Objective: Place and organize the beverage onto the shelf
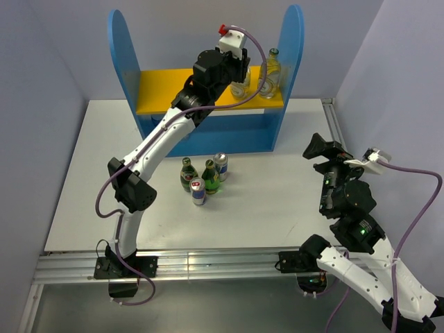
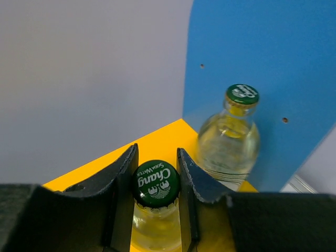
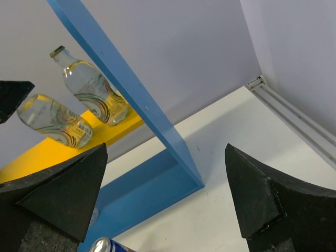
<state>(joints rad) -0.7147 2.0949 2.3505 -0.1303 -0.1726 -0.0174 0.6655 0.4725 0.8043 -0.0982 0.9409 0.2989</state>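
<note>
The shelf (image 1: 123, 55) stands at the back of the table, with its yellow upper board (image 1: 159, 94) between blue side panels. My left gripper (image 1: 240, 75) reaches over that board and is shut on the green-capped neck of a clear yellowish bottle (image 2: 156, 182), whose base is at the board. A second clear bottle (image 2: 229, 139) stands just to its right, by the right side panel (image 2: 252, 52). On the table in front of the shelf stand two green bottles (image 1: 186, 173) (image 1: 210, 177) and two slim cans (image 1: 220, 165) (image 1: 198, 192). My right gripper (image 3: 165, 194) hovers open and empty to the right of the shelf.
The shelf's lower level (image 3: 142, 189) is a blue base and back. A metal rail (image 1: 333, 128) runs along the table's right edge and another (image 1: 208, 263) along the near edge. Walls close in behind and on both sides.
</note>
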